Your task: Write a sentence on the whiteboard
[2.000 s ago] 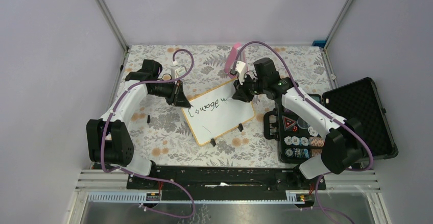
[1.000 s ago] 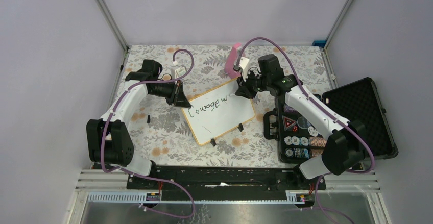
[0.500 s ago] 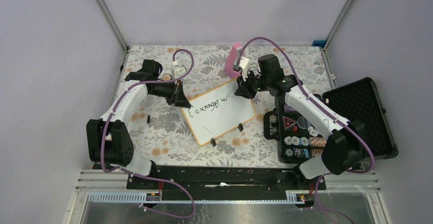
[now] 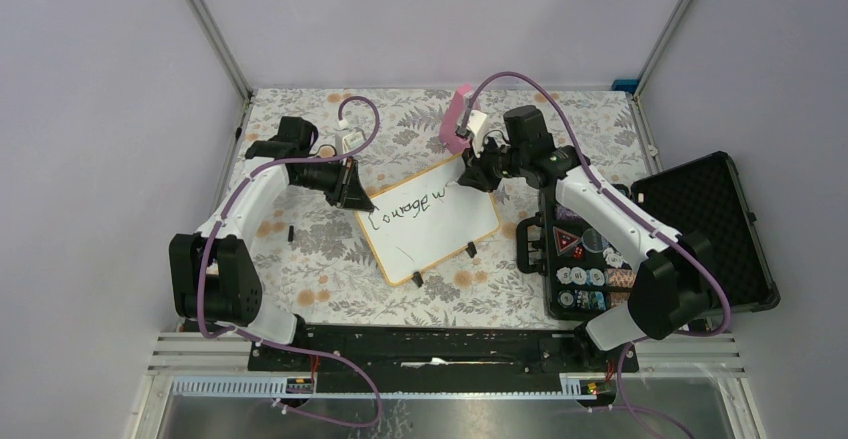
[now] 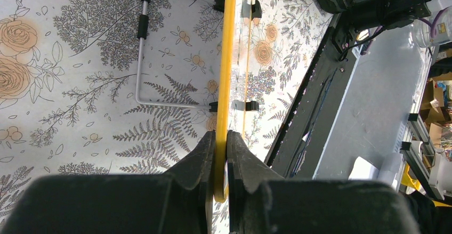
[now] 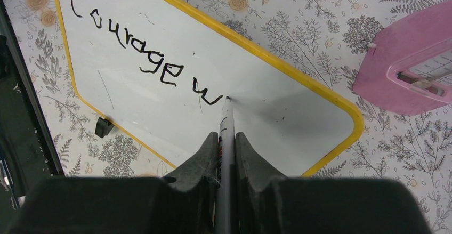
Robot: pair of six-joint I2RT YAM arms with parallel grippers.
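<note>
The whiteboard [image 4: 430,221] with its yellow rim lies tilted on the floral table. My left gripper [image 4: 352,191] is shut on its left rim [image 5: 220,138]. My right gripper [image 4: 478,174] is shut on a white marker [image 6: 226,138]. The marker's tip touches the board at the end of a "w". The sentence [image 6: 144,58] reads "Courage w" in black, on one line; it also shows in the top view [image 4: 405,206].
A pink box [image 4: 460,114] lies just behind the board, near my right gripper; it also shows in the right wrist view [image 6: 410,63]. An open black case [image 4: 640,239] with small items stands at the right. A thin metal stand [image 5: 139,58] props the board's back.
The right gripper has moved slightly along the board and the marker has finished the "w" after "Courage". The left arm has not moved.
</note>
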